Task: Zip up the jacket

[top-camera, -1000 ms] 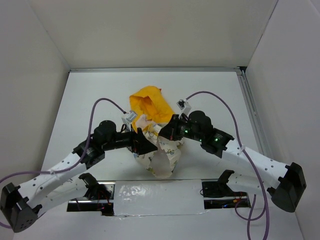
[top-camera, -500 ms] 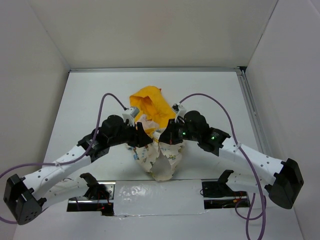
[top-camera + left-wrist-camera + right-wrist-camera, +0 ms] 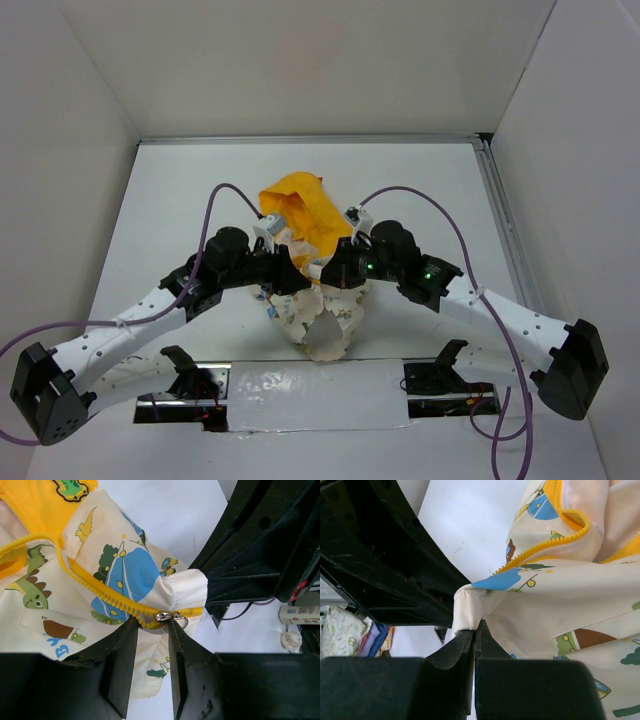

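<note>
The jacket (image 3: 325,325) lies crumpled mid-table, cream with cartoon prints, its yellow hood (image 3: 298,205) pointing away from the arms. Both grippers meet over its front. My left gripper (image 3: 152,622) has its jaws partly apart, tips against the yellow zipper teeth (image 3: 100,594). The silver zipper slider (image 3: 167,616) sits at the right finger's tip, and the zipper's end lies between the jaws' tips. My right gripper (image 3: 476,628) is shut on a cream corner of the jacket's hem (image 3: 470,610), pinched at the fingertips. From above, the left gripper (image 3: 298,280) and the right gripper (image 3: 326,272) almost touch.
White walls enclose the table on three sides, and a metal rail (image 3: 498,215) runs along its right edge. A taped white strip (image 3: 310,388) covers the near edge between the arm bases. Purple cables (image 3: 215,205) loop above both wrists.
My left arm has shifted slightly over the jacket, and its jaws have narrowed around the zipper. The right arm shifted slightly left, still gripping the hem.
</note>
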